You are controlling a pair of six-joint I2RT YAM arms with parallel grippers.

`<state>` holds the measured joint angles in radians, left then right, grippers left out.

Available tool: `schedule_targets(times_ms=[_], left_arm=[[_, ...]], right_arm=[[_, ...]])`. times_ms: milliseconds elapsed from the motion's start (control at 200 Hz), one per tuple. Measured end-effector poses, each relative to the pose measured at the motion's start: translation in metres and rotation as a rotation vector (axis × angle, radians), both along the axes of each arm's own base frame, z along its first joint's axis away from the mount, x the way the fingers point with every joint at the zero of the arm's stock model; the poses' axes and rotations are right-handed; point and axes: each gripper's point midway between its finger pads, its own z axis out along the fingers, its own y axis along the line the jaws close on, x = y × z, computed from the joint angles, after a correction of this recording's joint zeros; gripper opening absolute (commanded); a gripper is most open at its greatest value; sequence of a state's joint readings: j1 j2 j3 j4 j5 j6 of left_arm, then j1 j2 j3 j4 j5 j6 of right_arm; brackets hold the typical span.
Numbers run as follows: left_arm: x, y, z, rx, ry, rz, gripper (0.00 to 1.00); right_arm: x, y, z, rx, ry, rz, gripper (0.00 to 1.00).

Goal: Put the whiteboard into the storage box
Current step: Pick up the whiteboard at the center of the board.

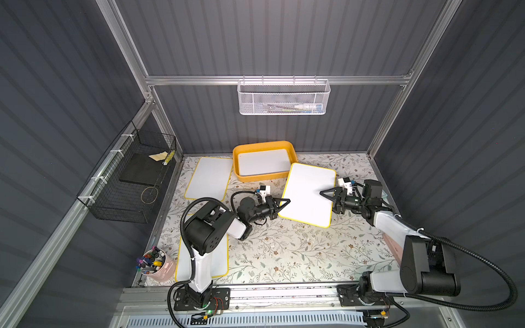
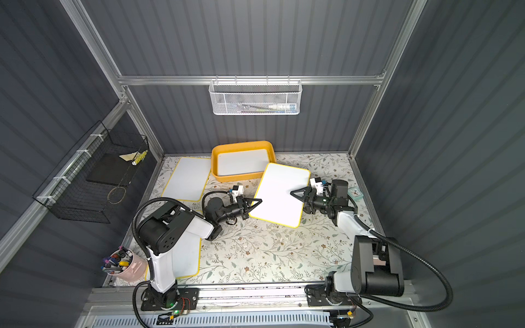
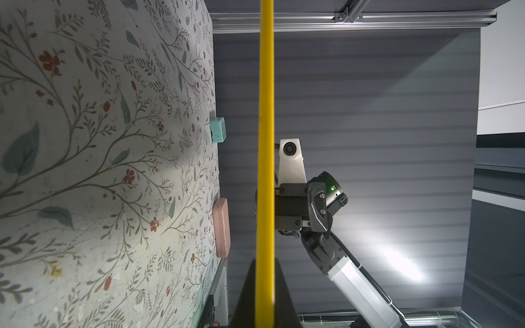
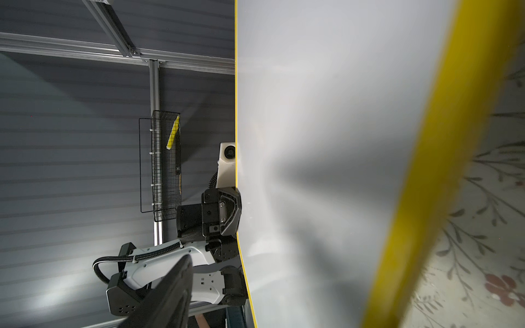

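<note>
Whiteboard: white rectangular yellow-edged whiteboard (image 1: 308, 193) held off the floral tabletop (image 1: 284, 250), its corner overlapping the rim of the shallow yellow-orange plastic storage box (image 1: 264, 179).
Left gripper (image 1: 284, 206): jaws clamp one edge, carrying it.
Right gripper (image 1: 326, 200): jaws wide around the opposite edge, gripping nothing, probably so the left can steer it boxward.

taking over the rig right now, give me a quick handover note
Left end effector: shut on one long edge of the raised whiteboard.
Right end effector: open, jaws straddling the opposite edge.
Storage box: back of the table, one whiteboard inside; the raised one's far corner is at its rim.
Done: one board boxed.
To do: get the raised one in; the whiteboard beside the box and the whiteboard by the left arm's base lie flat.
</note>
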<state>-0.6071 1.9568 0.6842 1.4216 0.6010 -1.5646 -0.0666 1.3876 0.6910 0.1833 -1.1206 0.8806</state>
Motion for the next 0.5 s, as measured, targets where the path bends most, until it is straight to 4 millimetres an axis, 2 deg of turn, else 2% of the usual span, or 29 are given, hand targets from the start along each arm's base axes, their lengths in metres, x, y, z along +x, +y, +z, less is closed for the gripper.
schedule_targets(times_ms=[500], left_arm=[[0.003, 0.018, 0.010, -0.029, -0.020, 0.006, 0.00]], right_arm=[[0.001, -0.001, 0.001, -0.007, -0.026, 0.004, 0.04]])
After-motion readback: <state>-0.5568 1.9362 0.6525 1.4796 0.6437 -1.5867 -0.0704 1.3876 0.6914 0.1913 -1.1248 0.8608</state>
